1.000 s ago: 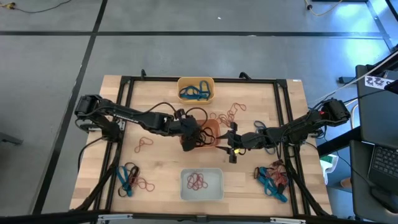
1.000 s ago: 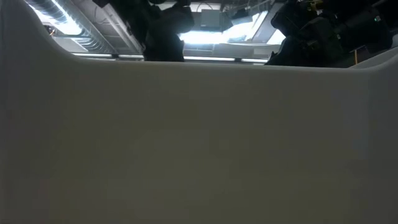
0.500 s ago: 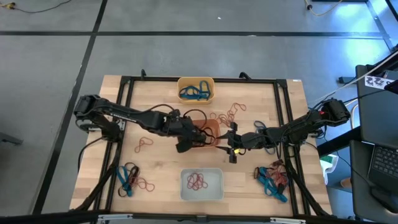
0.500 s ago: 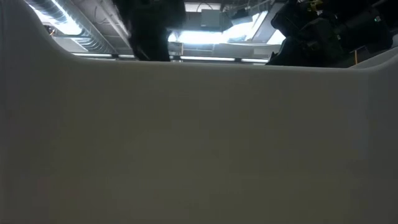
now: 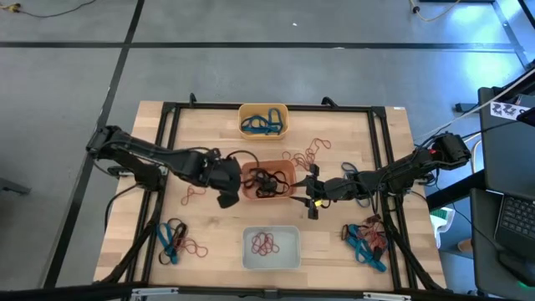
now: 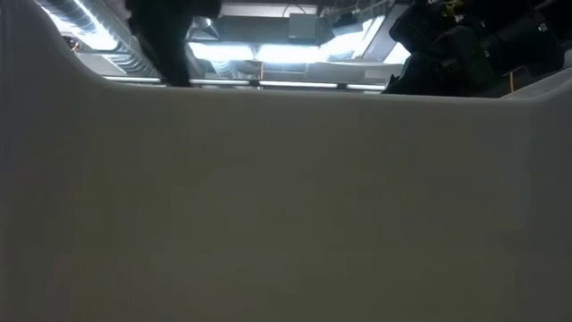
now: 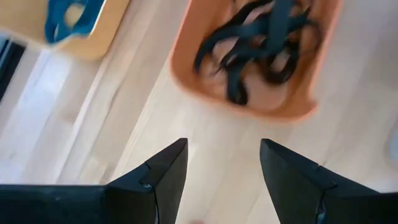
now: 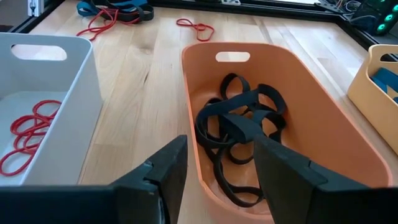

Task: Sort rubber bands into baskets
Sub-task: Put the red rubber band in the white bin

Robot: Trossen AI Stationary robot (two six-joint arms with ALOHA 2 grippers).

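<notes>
With black rubber bands [image 5: 266,181] piled in the red-orange basket [image 5: 284,170] at frame centre, the left gripper [image 5: 226,199] hangs just left, fingers spread and empty — apparently freed for another pick — while the right gripper [image 5: 311,191] waits right, fingers parted.

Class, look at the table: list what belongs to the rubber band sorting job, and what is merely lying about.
Belongs to the job:
- yellow-orange plastic tub holding blue bands
- red-orange plastic tub holding black bands
- pale whitish plastic tub holding red bands
- loose band piles

Lying about:
- black table frame
- laptop
</notes>
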